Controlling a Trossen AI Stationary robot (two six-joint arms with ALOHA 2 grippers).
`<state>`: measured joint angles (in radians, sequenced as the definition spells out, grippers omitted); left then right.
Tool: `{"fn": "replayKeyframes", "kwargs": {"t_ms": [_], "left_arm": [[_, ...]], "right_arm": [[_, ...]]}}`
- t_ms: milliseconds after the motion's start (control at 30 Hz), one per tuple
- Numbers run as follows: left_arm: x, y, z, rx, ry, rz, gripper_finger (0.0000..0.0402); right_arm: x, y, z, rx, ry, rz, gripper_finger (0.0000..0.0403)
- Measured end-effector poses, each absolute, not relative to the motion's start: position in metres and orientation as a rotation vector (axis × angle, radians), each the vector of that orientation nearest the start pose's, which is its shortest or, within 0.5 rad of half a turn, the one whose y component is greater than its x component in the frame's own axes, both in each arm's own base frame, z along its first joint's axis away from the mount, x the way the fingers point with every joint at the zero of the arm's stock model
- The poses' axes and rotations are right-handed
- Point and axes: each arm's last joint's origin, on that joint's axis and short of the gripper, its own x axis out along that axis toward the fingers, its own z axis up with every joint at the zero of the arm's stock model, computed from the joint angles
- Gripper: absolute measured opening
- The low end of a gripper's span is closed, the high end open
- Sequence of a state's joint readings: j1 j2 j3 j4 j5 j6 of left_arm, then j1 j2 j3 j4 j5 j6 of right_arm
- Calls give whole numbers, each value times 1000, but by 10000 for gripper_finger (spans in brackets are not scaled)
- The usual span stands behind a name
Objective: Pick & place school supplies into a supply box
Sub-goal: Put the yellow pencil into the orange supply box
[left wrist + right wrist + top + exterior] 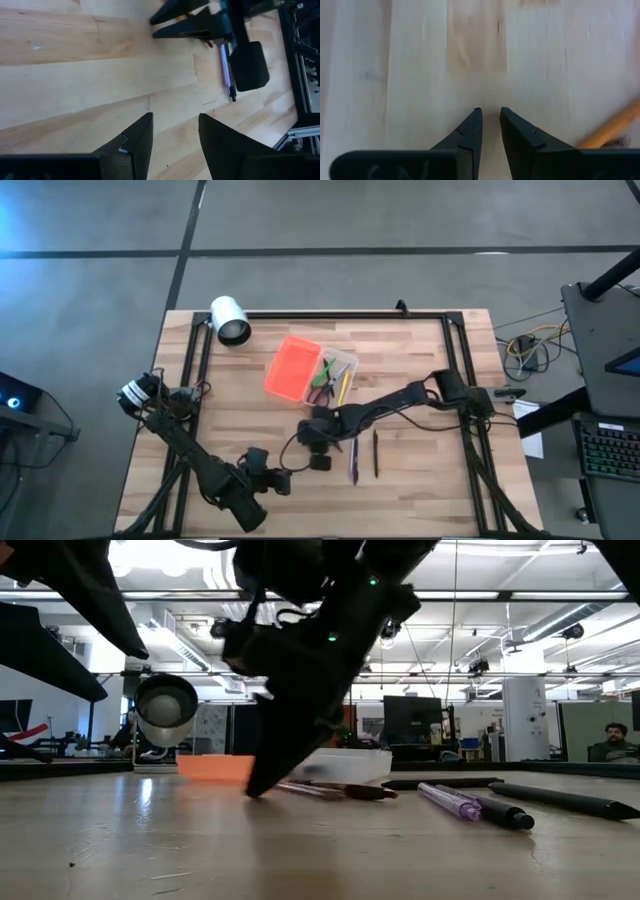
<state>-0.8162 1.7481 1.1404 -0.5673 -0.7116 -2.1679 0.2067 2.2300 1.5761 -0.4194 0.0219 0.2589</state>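
Observation:
The supply box stands open at mid-table, its orange lid [293,368] [215,767] beside the clear tray [340,376]. In the tray lie the scissors, a yellow-green highlighter and a pencil. A purple pen [354,461] [455,802] and a dark pen [376,452] [560,798] lie flat on the wood nearer the table's near edge. My right gripper [305,438] [490,111] points down at bare wood with a narrow gap between its fingers. An orange pencil [612,129] lies just beside it. My left gripper [288,480] [175,117] is open near the table's near edge.
A white cylinder [230,320] [165,705] lies near the far left corner. A black frame [330,314] runs round the table top. Bare wood lies between the two grippers and to the left of the box. A person sits in the room behind [615,740].

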Motion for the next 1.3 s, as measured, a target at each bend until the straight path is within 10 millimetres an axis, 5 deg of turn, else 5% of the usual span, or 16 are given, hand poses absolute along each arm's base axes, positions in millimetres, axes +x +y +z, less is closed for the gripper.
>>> {"fn": "replayKeyframes", "kwargs": {"t_ms": [233,433,600,867,1067,1300], "left_arm": [[244,-231,190,-1178,483,730,140],[245,-230,191,-1154,463,727,140],[245,-230,191,-1137,458,722,140],[245,-230,191,-1117,446,718,140],[245,-230,191,-1117,446,717,140],[246,-229,191,-1112,429,719,140]], "right_arm": [[434,109,136,92,1152,69,64],[420,109,176,143,1062,57,64],[395,95,148,154,1182,0,62],[365,101,143,185,1195,-37,47],[336,88,131,157,1261,-238,49],[326,84,165,260,1059,-126,48]]}}
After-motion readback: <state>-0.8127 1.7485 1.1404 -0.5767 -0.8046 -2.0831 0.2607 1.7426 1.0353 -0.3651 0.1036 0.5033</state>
